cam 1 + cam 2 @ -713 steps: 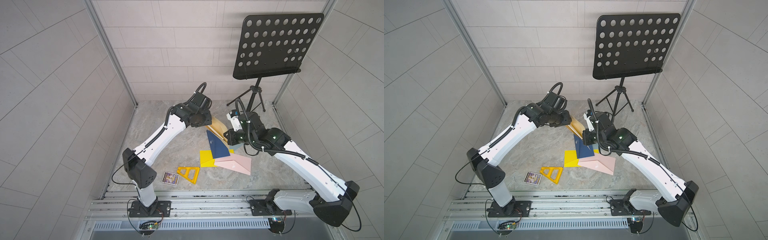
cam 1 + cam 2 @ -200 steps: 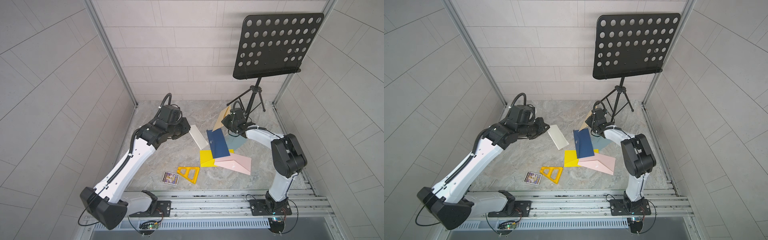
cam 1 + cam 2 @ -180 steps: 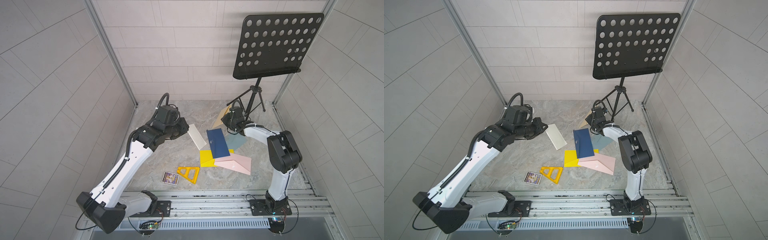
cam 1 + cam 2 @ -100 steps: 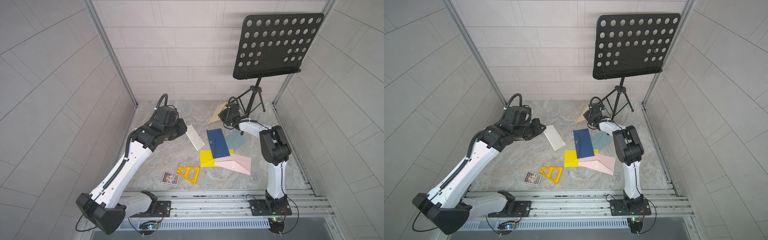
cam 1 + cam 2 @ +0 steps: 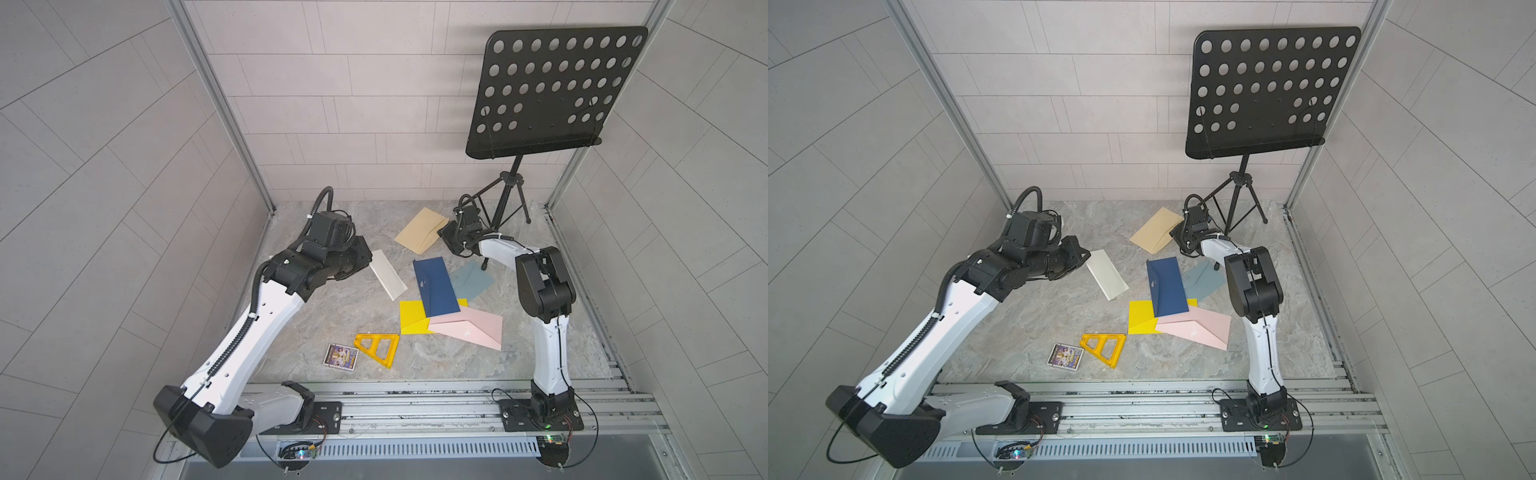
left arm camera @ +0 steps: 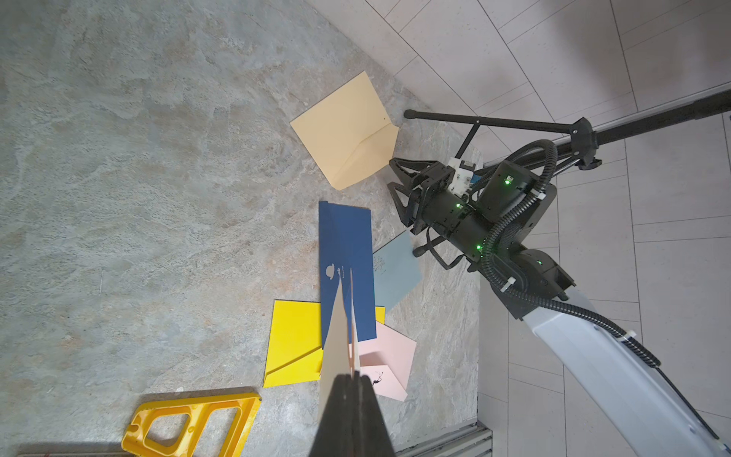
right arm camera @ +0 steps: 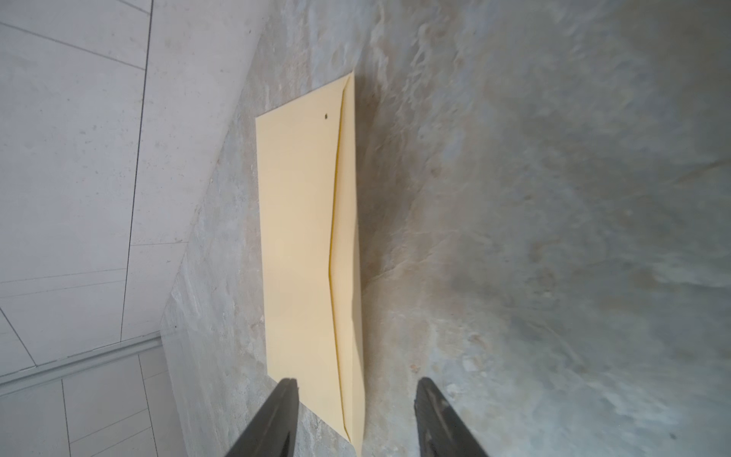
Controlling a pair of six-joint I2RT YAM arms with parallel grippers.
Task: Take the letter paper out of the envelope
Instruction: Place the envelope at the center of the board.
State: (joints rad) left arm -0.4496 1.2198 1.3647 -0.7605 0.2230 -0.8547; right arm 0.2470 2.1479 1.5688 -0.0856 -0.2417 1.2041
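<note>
Tan envelope (image 5: 420,230): lies flat on the table (image 5: 332,320), beside the music stand's (image 5: 511,195) feet.
Letter paper (image 5: 388,274): outside the envelope, well apart from it.
Left claw (image 6: 350,380): yours is clenched on the letter paper's end.
Right claw (image 7: 358,382): released, fingers spread at the envelope's end.
Writing: white print on the navy envelope (image 6: 346,257), too small for you to read.

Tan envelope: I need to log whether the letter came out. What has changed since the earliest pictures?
The left gripper, shut on the white letter paper, pulled it out leftward, clear of the tan envelope. The right gripper carried the envelope toward the back wall and has opened, leaving it flat on the table. The pink envelope, yellow triangle and card stayed put.
</note>
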